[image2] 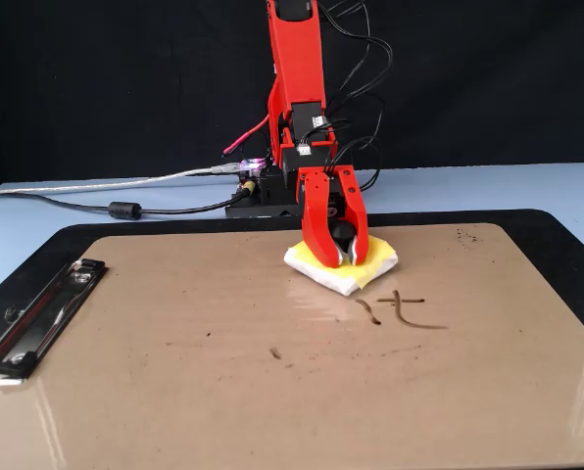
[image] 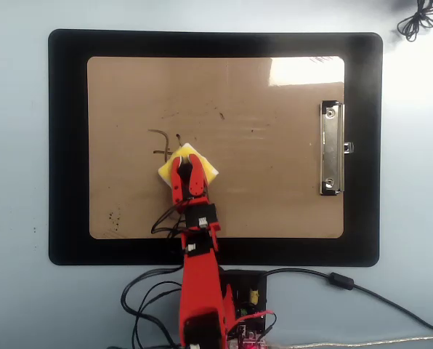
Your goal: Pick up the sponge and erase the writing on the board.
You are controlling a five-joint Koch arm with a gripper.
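Overhead view: gripper jaws clamp the sponge beside leftover writing, clip well apart

Gripper clamps sponge (below writing).

Open bare board all round the sponge; only the metal clip well off at one edge.
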